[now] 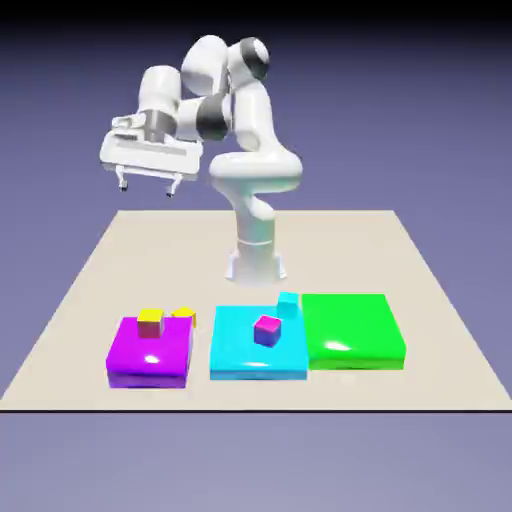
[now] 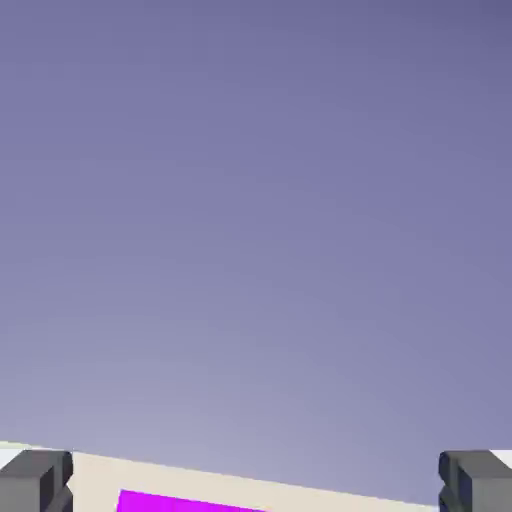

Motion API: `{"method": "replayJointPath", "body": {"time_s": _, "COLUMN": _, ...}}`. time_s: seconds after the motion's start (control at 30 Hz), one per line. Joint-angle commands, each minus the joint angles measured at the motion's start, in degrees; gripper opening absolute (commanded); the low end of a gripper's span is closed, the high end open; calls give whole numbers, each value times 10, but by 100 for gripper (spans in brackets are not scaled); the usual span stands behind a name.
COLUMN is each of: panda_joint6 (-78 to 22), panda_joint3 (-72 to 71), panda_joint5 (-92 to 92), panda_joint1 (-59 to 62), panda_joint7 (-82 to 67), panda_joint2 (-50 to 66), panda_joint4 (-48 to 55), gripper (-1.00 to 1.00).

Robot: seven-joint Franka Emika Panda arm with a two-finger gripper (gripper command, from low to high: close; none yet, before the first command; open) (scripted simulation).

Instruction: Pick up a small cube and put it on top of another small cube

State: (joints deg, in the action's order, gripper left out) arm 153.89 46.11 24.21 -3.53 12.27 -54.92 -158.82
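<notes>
1. Exterior view counts three flat slabs in a row: magenta slab (image 1: pixel 150 352), cyan slab (image 1: pixel 256 345), green slab (image 1: pixel 353 330).
2. Four small cubes show, one cyan and one magenta-topped.
3. The small cube (image 1: pixel 184 315) sits at the magenta slab's far edge, seemingly behind it, near a yellow-topped cube (image 1: pixel 151 322).
4. The gripper (image 1: pixel 146 185) hangs high, fingers wide apart, nothing between.
5. The table (image 1: pixel 90 290) lies open around the slabs.

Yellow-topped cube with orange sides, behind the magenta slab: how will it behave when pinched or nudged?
The yellow-topped cube with orange sides has flat faces, so it probably slides, not rolls. It looks rigid, likely holding shape under the jaws. Tiny beside the magenta slab, it is probably light and easily knocked. The gripper hangs open above the table.
</notes>
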Motion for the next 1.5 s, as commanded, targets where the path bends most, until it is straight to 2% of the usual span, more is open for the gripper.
{"method": "replayJointPath", "body": {"time_s": 0.0, "panda_joint6": -9, "panda_joint3": 21, "panda_joint5": 11, "panda_joint1": -1, "panda_joint7": -14, "panda_joint2": -10, "panda_joint4": 1, "gripper": 0}}
{"method": "replayJointPath", "body": {"time_s": 1.13, "panda_joint6": -316, "panda_joint3": 725, "panda_joint5": 381, "panda_joint1": -45, "panda_joint7": -475, "panda_joint2": -350, "panda_joint4": 34, "gripper": 0}}
{"method": "replayJointPath", "body": {"time_s": 1.33, "panda_joint6": -249, "panda_joint3": 823, "panda_joint5": 483, "panda_joint1": -111, "panda_joint7": -445, "panda_joint2": -381, "panda_joint4": 58, "gripper": 0}}
{"method": "replayJointPath", "body": {"time_s": 1.37, "panda_joint6": -249, "panda_joint3": 823, "panda_joint5": 483, "panda_joint1": -111, "panda_joint7": -445, "panda_joint2": -381, "panda_joint4": 58, "gripper": -100}}
{"method": "replayJointPath", "body": {"time_s": 1.47, "panda_joint6": -277, "panda_joint3": 781, "panda_joint5": 440, "panda_joint1": -83, "panda_joint7": -458, "panda_joint2": -368, "panda_joint4": 48, "gripper": -100}}
